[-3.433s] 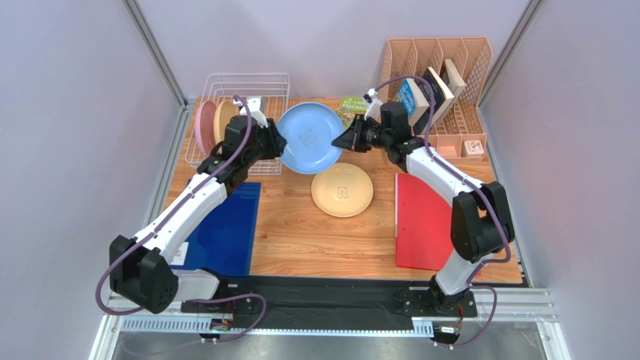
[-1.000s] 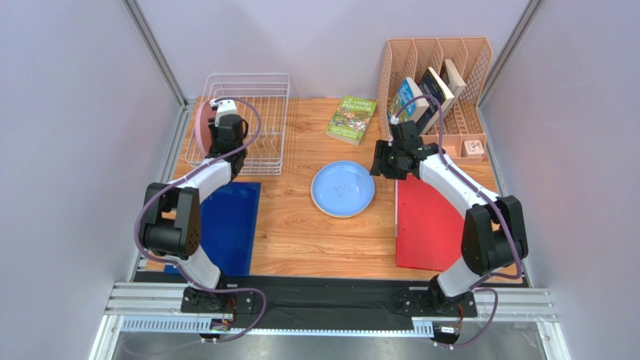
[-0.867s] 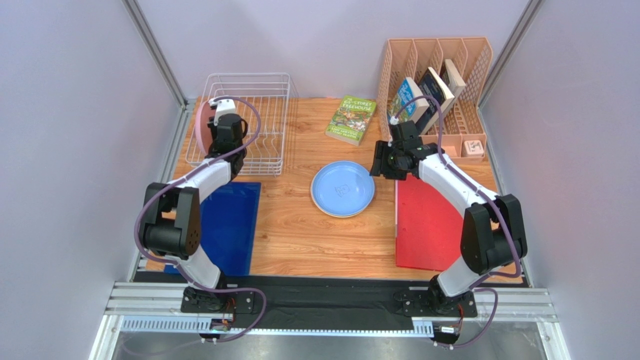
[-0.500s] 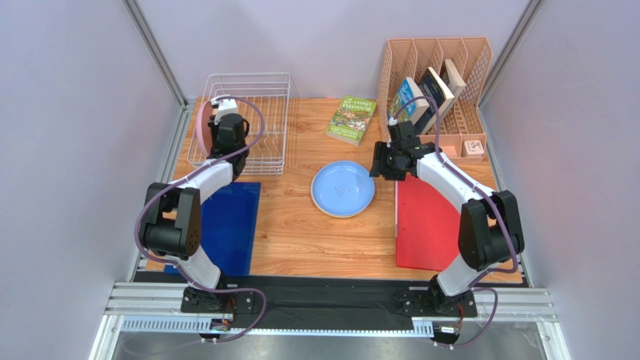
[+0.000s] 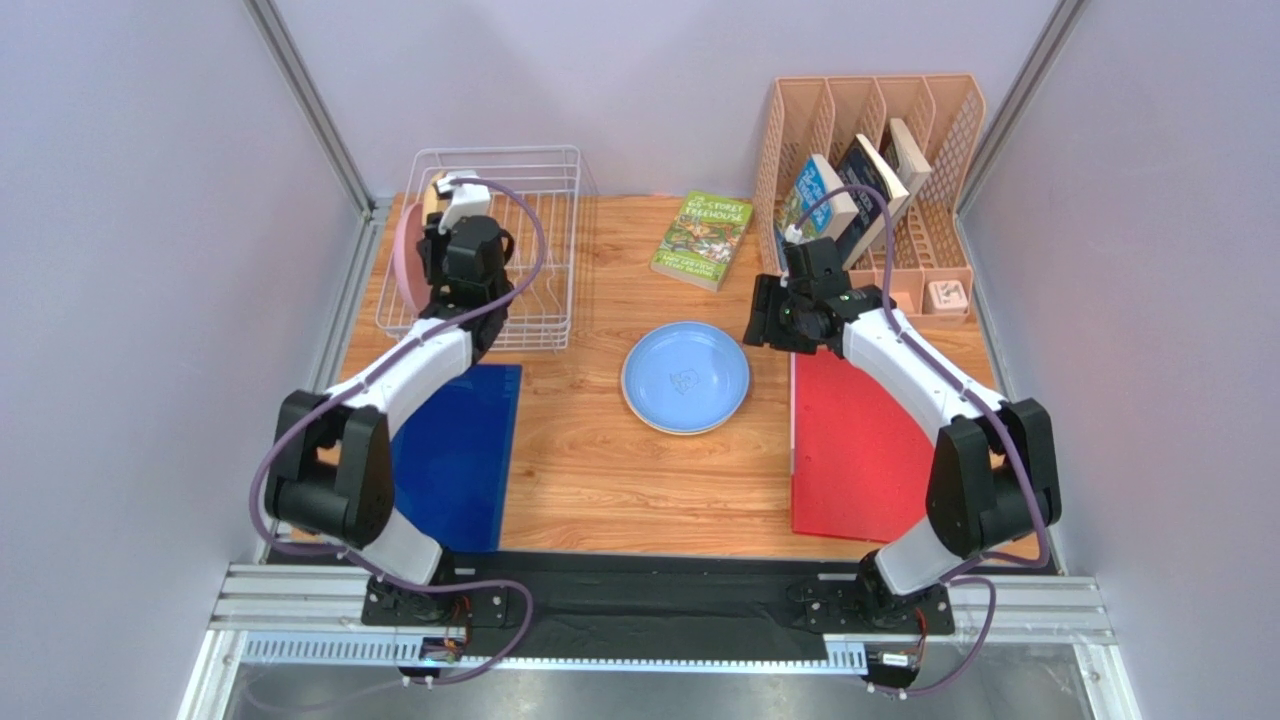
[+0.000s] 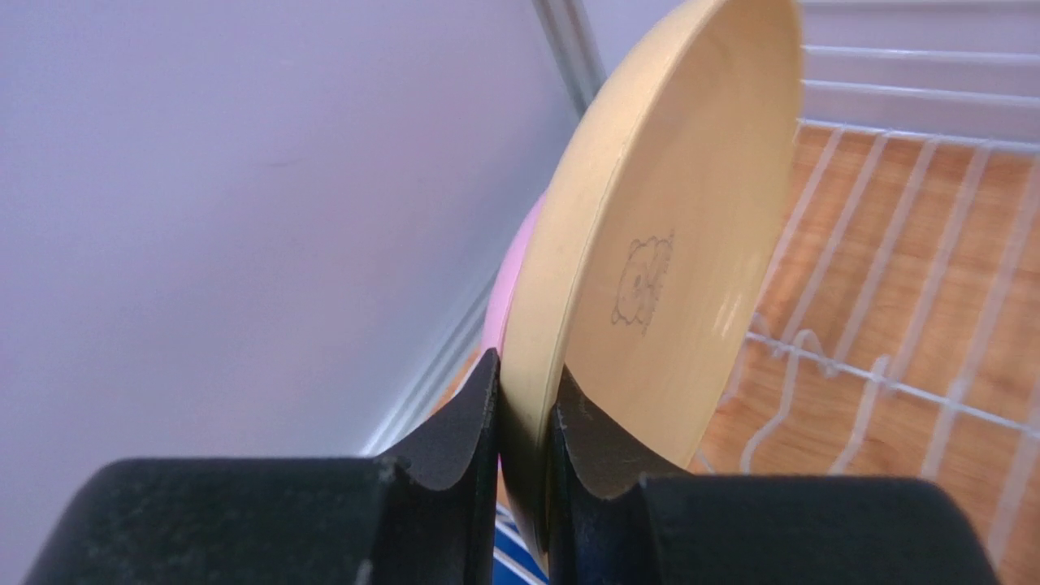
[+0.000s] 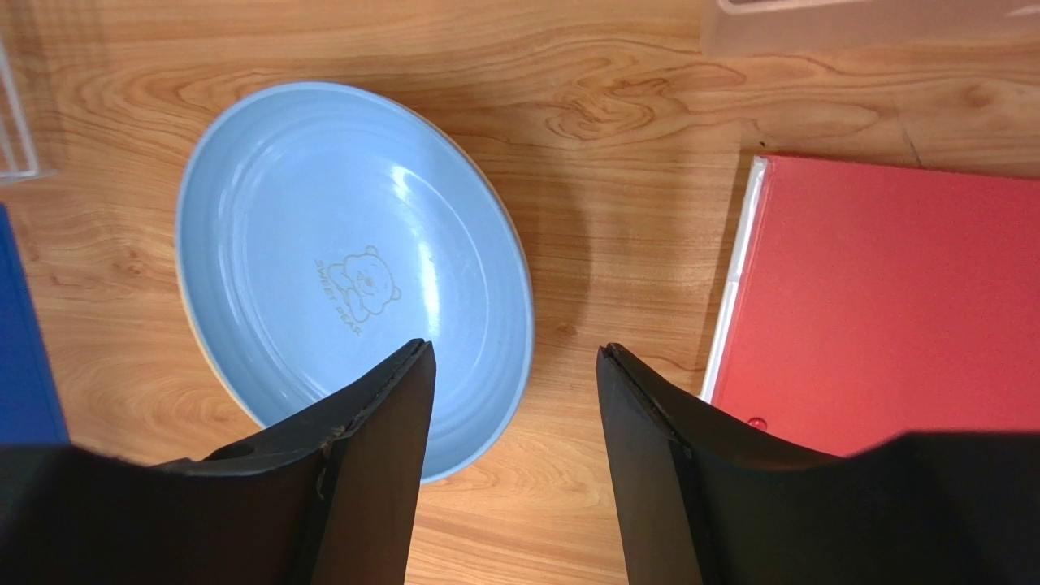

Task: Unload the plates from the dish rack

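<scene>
Now left claw (image 6: 527, 375) tight on cream-yellow plate (image 6: 659, 244); right claw (image 7: 514, 354) agape, empty.

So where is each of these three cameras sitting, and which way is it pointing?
Top external: fixed above and behind the arms, looking down on the wooden table; both arms show.
Left wrist: on the left arm, facing into the white wire dish rack; the left jaws pinch a cream-yellow round plastic plate.
Right wrist: on the right arm, looking down between the open right jaws.
Shared: top and right wrist both show the light blue round plastic plate and red rectangular folder.
</scene>
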Controlling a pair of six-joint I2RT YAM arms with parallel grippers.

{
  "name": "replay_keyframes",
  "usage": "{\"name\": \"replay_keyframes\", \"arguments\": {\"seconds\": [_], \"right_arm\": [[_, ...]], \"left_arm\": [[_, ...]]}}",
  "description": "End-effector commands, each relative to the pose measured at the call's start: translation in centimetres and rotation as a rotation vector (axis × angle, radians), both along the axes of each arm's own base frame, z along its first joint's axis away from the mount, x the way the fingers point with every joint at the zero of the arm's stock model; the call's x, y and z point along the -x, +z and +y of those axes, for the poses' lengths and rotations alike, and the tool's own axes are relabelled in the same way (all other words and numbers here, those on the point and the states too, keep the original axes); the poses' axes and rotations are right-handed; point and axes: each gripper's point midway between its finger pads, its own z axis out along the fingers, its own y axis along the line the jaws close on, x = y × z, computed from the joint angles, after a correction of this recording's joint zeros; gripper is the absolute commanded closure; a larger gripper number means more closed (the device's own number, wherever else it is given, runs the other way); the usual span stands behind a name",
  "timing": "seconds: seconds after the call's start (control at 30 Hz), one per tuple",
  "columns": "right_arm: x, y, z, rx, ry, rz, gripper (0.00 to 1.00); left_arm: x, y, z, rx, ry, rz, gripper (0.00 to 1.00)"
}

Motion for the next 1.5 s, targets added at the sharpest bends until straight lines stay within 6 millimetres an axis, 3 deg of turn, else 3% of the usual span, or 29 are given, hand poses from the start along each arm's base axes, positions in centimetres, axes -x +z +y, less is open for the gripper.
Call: {"name": "replay_keyframes", "arguments": {"seconds": [0.0,0.03,0.07,0.17,0.23,0.43,0.63,0.97,1.0,1.03,1.1,1.13,1.2,1.27,1.43,1.47], "right_arm": [[-2.0,5.0,2.6,-0.116,0.077,-0.166,0.43],[-1.7,5.6,3.9,-0.175,0.127,-0.169,0.43],[-1.7,6.0,4.6,-0.209,0.151,-0.176,0.43],[-1.8,7.1,7.7,-0.348,0.244,-0.193,0.43],[-2.0,8.5,9.2,-0.42,0.29,-0.223,0.43],[-2.1,10.0,12.2,-0.544,0.385,-0.25,0.43],[-2.5,10.1,13.7,-0.604,0.415,-0.244,0.42],[-3.6,7.6,14.6,-0.596,0.41,-0.188,0.44],[-3.6,7.6,14.7,-0.593,0.422,-0.186,0.5],[-3.6,7.2,14.6,-0.587,0.418,-0.174,0.73],[-3.4,6.7,14.3,-0.572,0.409,-0.168,1.0],[-3.2,6.5,13.9,-0.559,0.398,-0.17,1.0],[-3.1,5.9,13.1,-0.523,0.361,-0.168,1.0],[-2.3,5.0,11.9,-0.475,0.328,-0.142,1.0],[-0.8,2.8,7.8,-0.338,0.193,-0.067,1.0],[0.2,1.5,6.9,-0.306,0.171,-0.013,1.0]], "left_arm": [[0.8,6.2,-4.0,0.268,-0.231,-0.132,1.0],[1.4,5.0,-5.0,0.332,-0.267,-0.082,1.0],[1.4,4.9,-7.2,0.4,-0.388,-0.06,1.0],[2.8,4.5,-11.4,0.576,-0.574,-0.008,1.0],[3.6,4.2,-13.1,0.668,-0.636,0.02,1.0],[6.0,2.4,-18.1,0.9,-0.83,0.103,1.0],[6.9,1.9,-20.0,0.965,-0.893,0.117,1.0],[7.8,1.4,-21.7,0.995,-0.964,0.158,1.0],[8.0,1.1,-21.9,1.006,-0.972,0.163,1.0],[8.2,1.0,-22.2,1.017,-0.99,0.165,1.0],[8.3,0.8,-22.2,1.025,-0.99,0.159,1.0],[8.2,0.7,-21.9,1.019,-0.973,0.154,0.95],[8.2,0.8,-21.6,0.994,-0.969,0.146,0.57],[8.0,0.6,-20.7,0.946,-0.937,0.15,0.14],[7.5,1.4,-16.8,0.775,-0.797,0.091,0.09],[7.4,1.5,-15.7,0.716,-0.76,0.079,0.08]]}}
